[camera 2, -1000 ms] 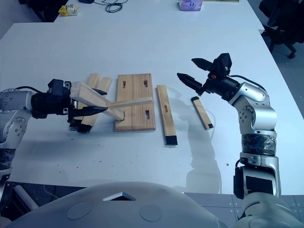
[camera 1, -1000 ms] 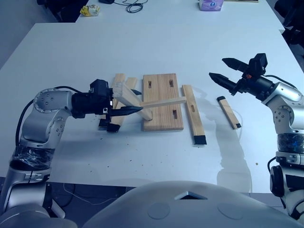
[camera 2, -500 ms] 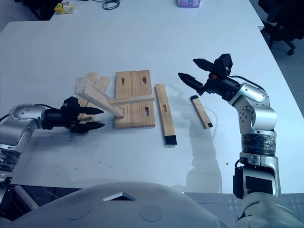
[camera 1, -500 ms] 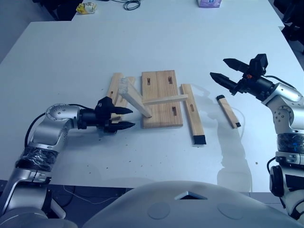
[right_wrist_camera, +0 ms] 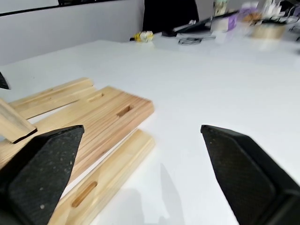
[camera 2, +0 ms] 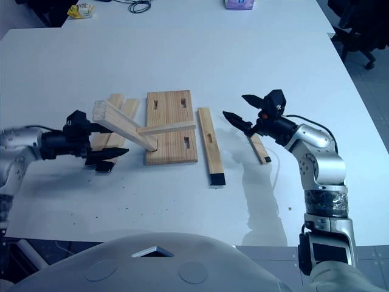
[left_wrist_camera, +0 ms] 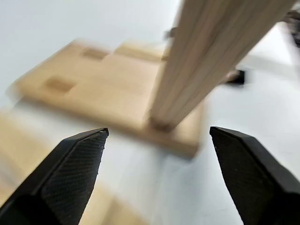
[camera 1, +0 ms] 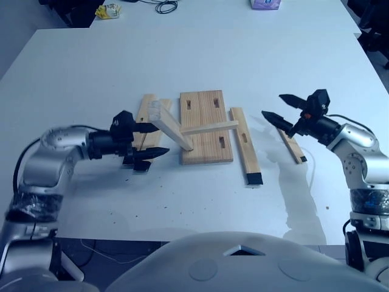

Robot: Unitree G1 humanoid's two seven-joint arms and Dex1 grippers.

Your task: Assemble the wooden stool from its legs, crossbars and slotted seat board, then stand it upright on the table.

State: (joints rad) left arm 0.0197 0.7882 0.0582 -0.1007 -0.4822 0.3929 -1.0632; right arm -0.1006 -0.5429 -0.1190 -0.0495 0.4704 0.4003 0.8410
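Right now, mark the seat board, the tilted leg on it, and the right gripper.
seat board (camera 1: pixel 204 106): left eye view, bare face between its far slots.
leg (camera 1: pixel 172 128): left eye view, middle of its tilted shaft.
right gripper (camera 1: pixel 273 104): left eye view, midway between its fingertips.

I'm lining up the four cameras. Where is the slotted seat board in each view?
Left eye view: seat board near picture centre.
Right eye view: left of picture centre.
Left wrist view: blurred, beyond the left fingers, at.
Right wrist view: beyond the right fingers, slots showing.
Shared landmark: the tilted leg resting its end on the board.
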